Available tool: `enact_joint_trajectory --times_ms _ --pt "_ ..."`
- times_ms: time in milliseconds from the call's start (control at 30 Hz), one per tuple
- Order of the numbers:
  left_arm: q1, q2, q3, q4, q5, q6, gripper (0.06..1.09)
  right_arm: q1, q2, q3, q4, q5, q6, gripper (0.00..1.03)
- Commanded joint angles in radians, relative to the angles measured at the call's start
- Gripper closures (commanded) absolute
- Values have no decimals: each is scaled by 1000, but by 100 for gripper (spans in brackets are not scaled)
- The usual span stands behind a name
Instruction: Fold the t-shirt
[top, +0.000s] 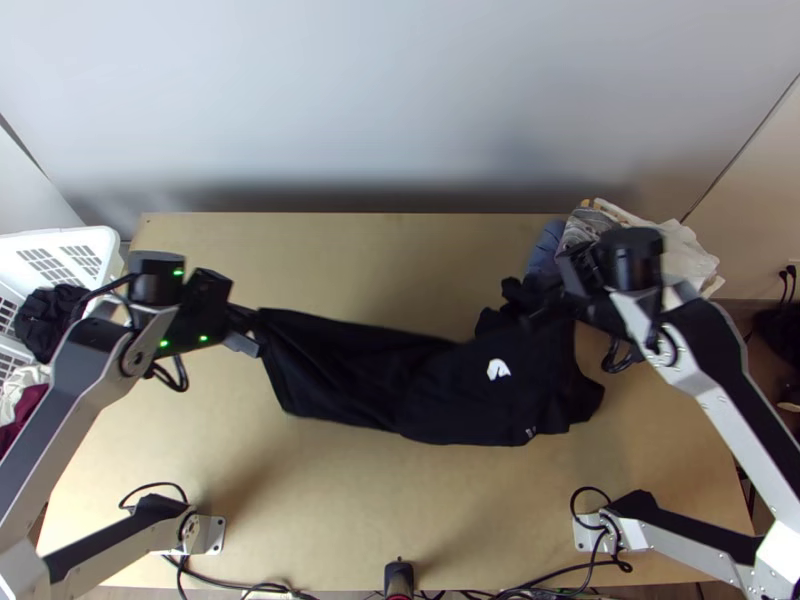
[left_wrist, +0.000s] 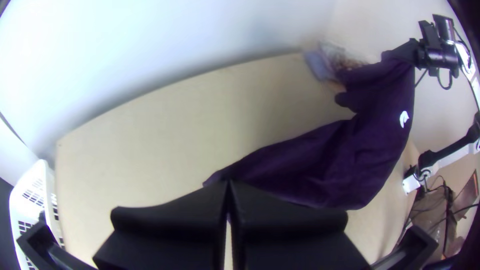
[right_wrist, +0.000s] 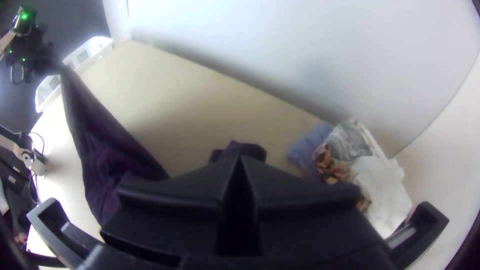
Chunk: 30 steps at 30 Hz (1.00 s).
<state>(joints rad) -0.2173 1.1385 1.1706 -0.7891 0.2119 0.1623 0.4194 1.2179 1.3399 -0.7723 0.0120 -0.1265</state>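
Top view: black t-shirt (top: 350, 375) strung between both grippers above the table (top: 350, 510), white mark (top: 498, 370) up. Left gripper (top: 252, 328) has one end, right gripper (top: 542, 300) the bunched other end.

Left wrist view: left fingers (left_wrist: 175, 215) pinched together on a cloth edge. Middle sags; I'd ease the grippers apart gently till the creases drop out, no yanking, or the pinch could slip.

Right wrist view: right fingers (right_wrist: 175, 200) closed on cloth, dark bit past the tips. I'd lower both ends level, clear of the clothes pile (right_wrist: 382, 185), then fold.
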Motion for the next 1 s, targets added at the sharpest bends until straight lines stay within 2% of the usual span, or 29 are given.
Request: enact_joint_trajectory --times_ms 0,267,367,467,600,967 --pt "33 -128 23 99 -172 39 105 7 -27 185 -7 60 4 100" --pt "70 -279 38 263 -361 82 105 22 -97 357 56 172 -58 100" --pt "70 -342 43 320 -391 102 105 48 -136 384 79 223 -94 100" --pt "70 -407 46 363 -396 123 105 81 -189 380 116 269 -153 100" --pt "70 -479 67 375 -394 151 105 96 -251 377 146 276 -223 100" --pt "62 -628 83 314 -364 232 105 105 -374 427 65 276 -232 100"
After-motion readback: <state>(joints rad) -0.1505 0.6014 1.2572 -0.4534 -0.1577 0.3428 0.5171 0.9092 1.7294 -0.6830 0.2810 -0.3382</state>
